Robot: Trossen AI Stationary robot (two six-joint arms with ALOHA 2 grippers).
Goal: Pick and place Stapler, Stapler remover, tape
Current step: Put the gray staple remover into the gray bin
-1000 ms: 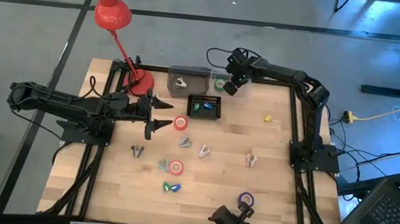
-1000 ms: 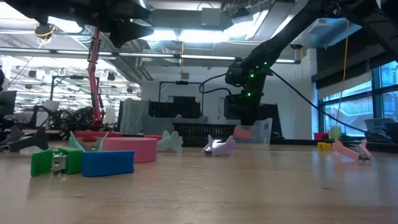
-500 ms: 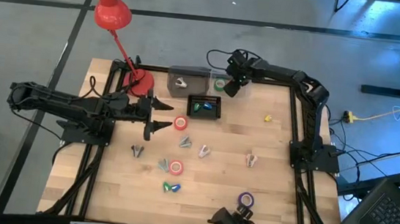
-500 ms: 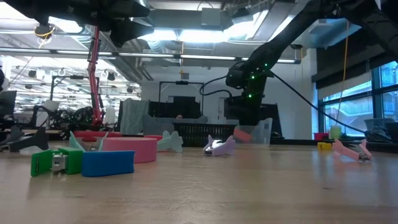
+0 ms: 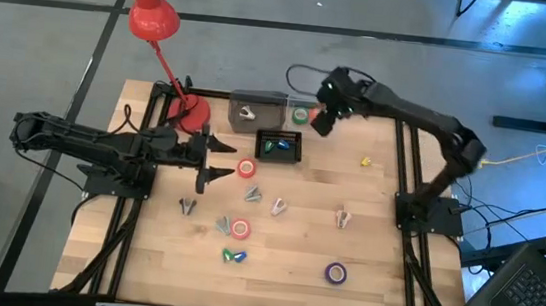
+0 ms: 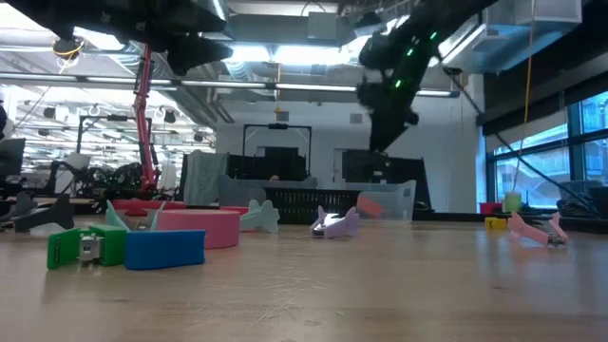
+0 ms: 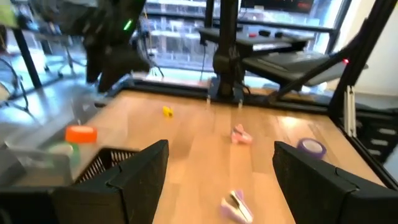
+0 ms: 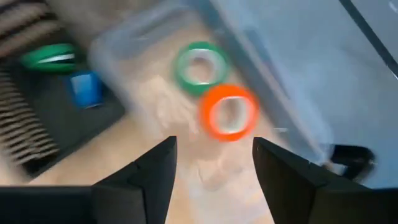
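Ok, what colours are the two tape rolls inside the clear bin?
One green tape roll and one orange tape roll, clearest in the right wrist view.

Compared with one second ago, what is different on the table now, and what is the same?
The right gripper has risen from the clear bin with open fingers; an orange tape roll now lies in the bin beside the green tape roll, apparently just let go. The right arm's elbow has swung outward. The left gripper stayed open in place, and the tape rolls and other pieces on the table did not move.
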